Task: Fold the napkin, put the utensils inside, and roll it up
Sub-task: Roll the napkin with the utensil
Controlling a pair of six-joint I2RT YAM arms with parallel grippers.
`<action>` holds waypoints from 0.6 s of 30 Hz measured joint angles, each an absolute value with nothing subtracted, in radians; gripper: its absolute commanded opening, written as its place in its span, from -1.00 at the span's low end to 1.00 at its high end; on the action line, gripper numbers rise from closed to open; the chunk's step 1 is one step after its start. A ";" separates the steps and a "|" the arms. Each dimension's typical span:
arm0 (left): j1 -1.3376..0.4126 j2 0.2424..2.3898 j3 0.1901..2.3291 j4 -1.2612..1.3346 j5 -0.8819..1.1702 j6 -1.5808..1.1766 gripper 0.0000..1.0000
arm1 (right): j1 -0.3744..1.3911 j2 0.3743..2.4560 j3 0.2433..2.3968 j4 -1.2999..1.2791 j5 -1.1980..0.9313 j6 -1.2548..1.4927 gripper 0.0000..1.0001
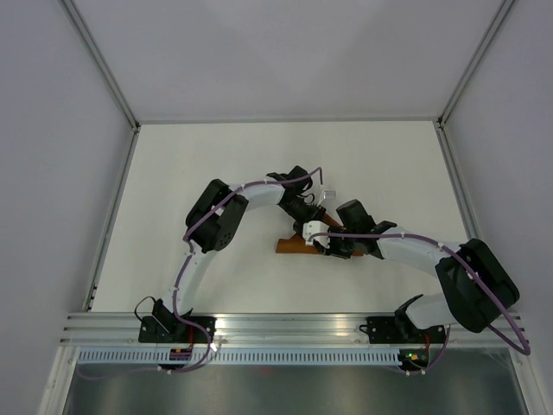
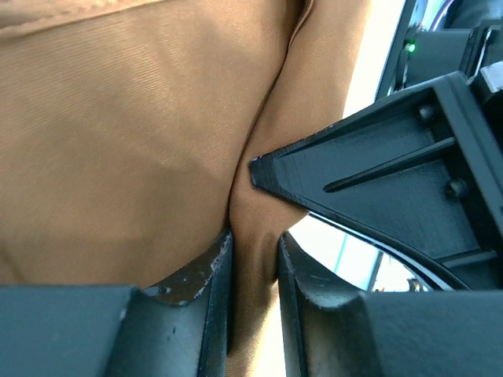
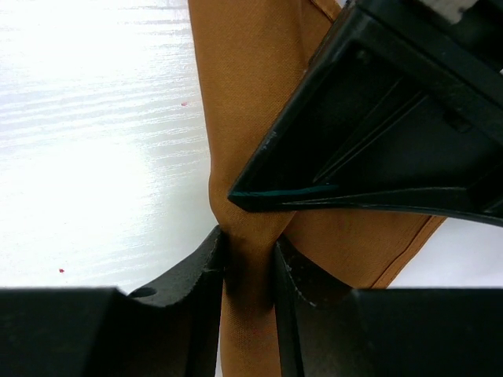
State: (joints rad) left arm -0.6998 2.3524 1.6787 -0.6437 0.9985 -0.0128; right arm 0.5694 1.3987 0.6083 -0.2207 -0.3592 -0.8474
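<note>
The rust-orange napkin (image 1: 290, 245) lies bunched into a narrow strip at the table's middle, mostly hidden under both grippers. My left gripper (image 1: 304, 210) is opening on a fold of the napkin (image 2: 118, 141), which fills the left wrist view; cloth is still between the fingers (image 2: 208, 290). My right gripper (image 1: 321, 235) is shut on a fold of the napkin (image 3: 244, 86), held between its fingers (image 3: 200, 275). The two grippers meet tip to tip over the cloth. The knife is not visible in any view.
The white table (image 1: 216, 164) is bounded by grey side walls and metal rails. The aluminium base rail (image 1: 285, 324) with both arm mounts runs along the near edge. The right arm's links cross the table's right side.
</note>
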 measured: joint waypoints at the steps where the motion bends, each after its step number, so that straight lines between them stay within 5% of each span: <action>1: -0.696 2.346 1.671 -0.631 0.999 -0.023 -0.34 | 0.569 1.401 0.611 -0.220 -0.358 -0.850 -0.63; 18: -0.534 1.972 1.288 -0.086 0.955 -0.350 -0.36 | 0.514 1.472 0.696 -0.327 -0.452 -0.870 -0.65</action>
